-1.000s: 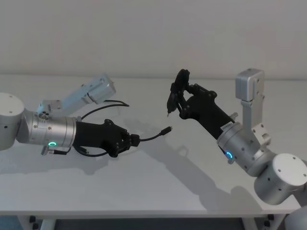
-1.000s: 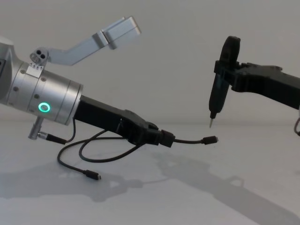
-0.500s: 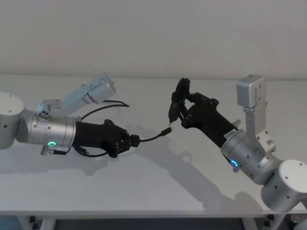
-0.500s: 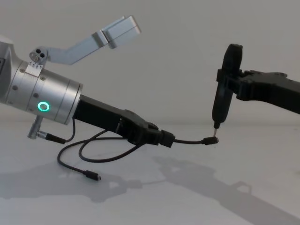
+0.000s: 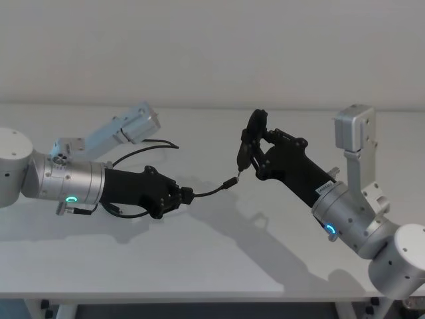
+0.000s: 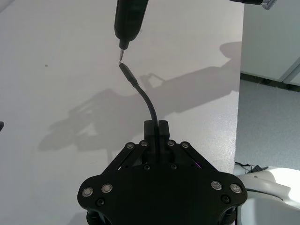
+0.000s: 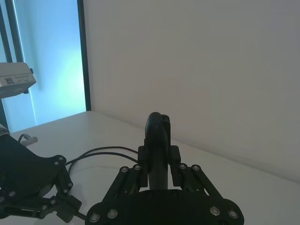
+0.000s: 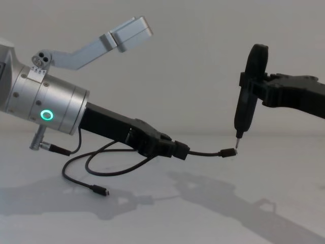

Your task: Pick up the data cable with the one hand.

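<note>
Black data cable is clamped near one plug in my left gripper, its loop trailing on the table behind, while the right gripper, clenching the pen tool, has dropped its tip to that plug, so pickup looks done.

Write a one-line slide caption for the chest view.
Left gripper shut on the data cable, plug end held out to the tip of the right gripper's pen-shaped tool.

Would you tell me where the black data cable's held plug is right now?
The plug hangs mid-table, held out by the left hand, just beneath the black pen-shaped tool in the right hand.
</note>
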